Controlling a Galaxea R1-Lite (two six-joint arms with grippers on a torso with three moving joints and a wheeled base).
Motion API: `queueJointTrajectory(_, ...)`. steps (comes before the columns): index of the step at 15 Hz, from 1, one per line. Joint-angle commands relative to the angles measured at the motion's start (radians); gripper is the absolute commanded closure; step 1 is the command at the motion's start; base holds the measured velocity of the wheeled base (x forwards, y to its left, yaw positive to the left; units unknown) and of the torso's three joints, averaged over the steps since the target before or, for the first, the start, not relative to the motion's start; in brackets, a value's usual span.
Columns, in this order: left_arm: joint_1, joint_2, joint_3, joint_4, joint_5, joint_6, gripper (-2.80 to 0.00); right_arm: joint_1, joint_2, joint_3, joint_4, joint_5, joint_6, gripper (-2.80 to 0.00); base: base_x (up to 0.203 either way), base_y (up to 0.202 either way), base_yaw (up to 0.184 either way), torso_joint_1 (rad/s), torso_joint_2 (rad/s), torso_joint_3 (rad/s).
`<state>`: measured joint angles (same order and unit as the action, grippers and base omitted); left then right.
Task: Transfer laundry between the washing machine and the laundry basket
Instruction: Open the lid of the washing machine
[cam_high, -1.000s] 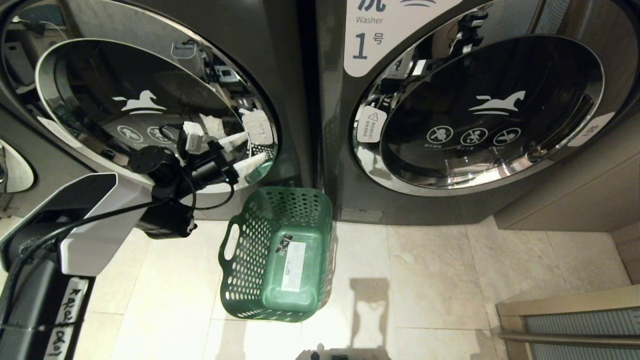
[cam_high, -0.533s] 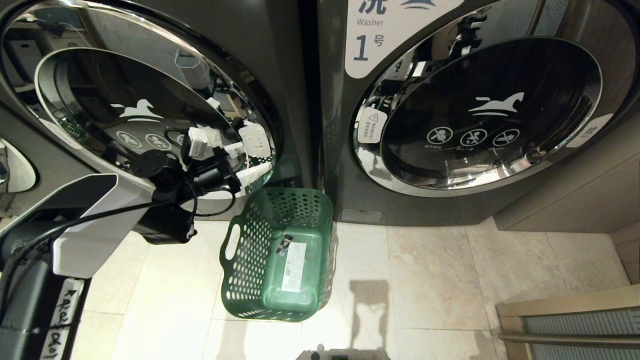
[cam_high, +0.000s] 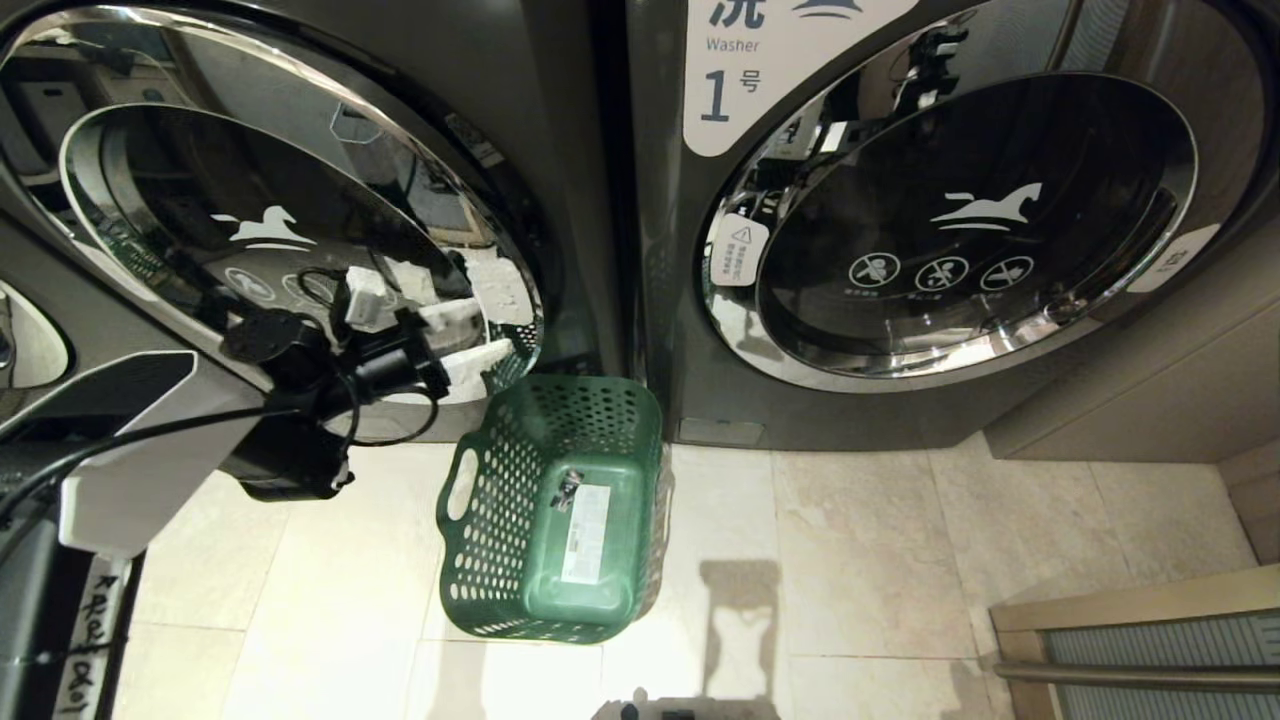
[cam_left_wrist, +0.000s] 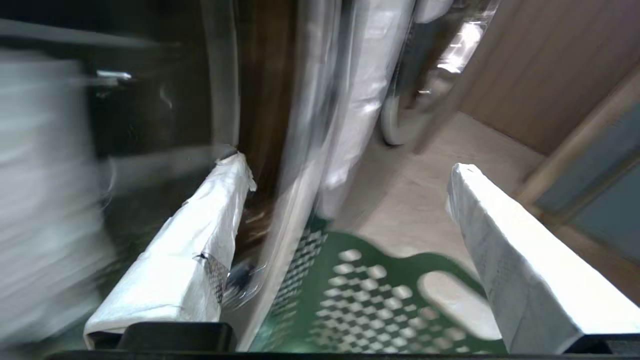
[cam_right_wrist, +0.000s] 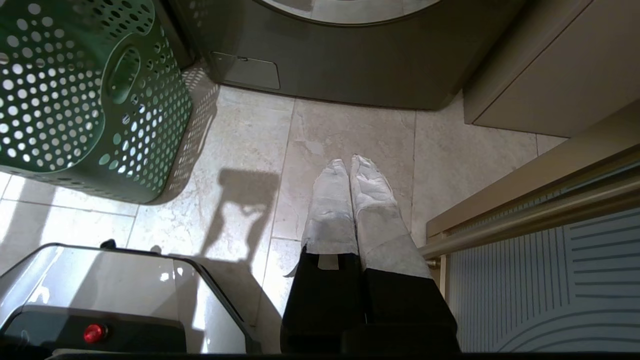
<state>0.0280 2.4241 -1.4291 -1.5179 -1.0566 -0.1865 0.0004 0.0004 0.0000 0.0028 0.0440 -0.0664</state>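
Observation:
The dark grey washing machine (cam_high: 565, 150) fills the left of the head view, its chrome-ringed glass door (cam_high: 180, 200) bearing a white horse logo. My left gripper (cam_high: 490, 338) hangs open at the door's lower right edge, just above the laundry basket (cam_high: 500, 520). In the left wrist view the left gripper (cam_left_wrist: 350, 167) has white-wrapped fingers (cam_left_wrist: 505, 240) spread wide, with the blurred chrome door rim running between them and the green laundry basket (cam_left_wrist: 380, 295) below. The basket holds nothing but a white label. The laundry is out of view. My right gripper (cam_right_wrist: 349, 164) is shut, low over the floor tiles.
A same-looking machine tagged "1" (cam_high: 960, 230) stands to the right. A beige cabinet (cam_high: 1130, 400) and a slatted unit with a metal rail (cam_high: 1140, 640) close off the right side. The laundry basket (cam_right_wrist: 75, 100) sits on pale floor tiles beside my base (cam_right_wrist: 100, 300).
My left arm and open gripper have slid a little to the left and down along the door's lower edge. The horse logo on that door has drifted down-left. The basket has stayed put.

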Motion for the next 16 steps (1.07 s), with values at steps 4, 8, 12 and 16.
queueJointTrajectory(4,0.050,0.007,0.005,-0.012,0.131,-0.004,-2.80,0.001,0.001,0.000,0.000,0.000,-0.001,0.00,0.000,0.000,0.000,0.000,0.00,0.000)
queueJointTrajectory(8,0.049,-0.170,0.173,-0.012,0.128,-0.005,-2.80,0.001,0.001,0.000,0.000,0.000,-0.001,0.00,0.000,0.000,0.000,0.000,0.00,0.000)
queueJointTrajectory(12,0.047,-0.593,0.562,-0.012,0.133,-0.006,-2.80,0.001,0.001,0.000,0.000,0.000,-0.001,0.00,0.000,0.000,0.000,0.000,0.00,0.000)
queueJointTrajectory(16,0.119,-1.083,0.738,0.006,0.185,-0.033,-2.80,0.001,0.000,0.000,0.000,0.000,-0.001,0.00,0.000,0.000,0.000,0.000,0.00,0.000)
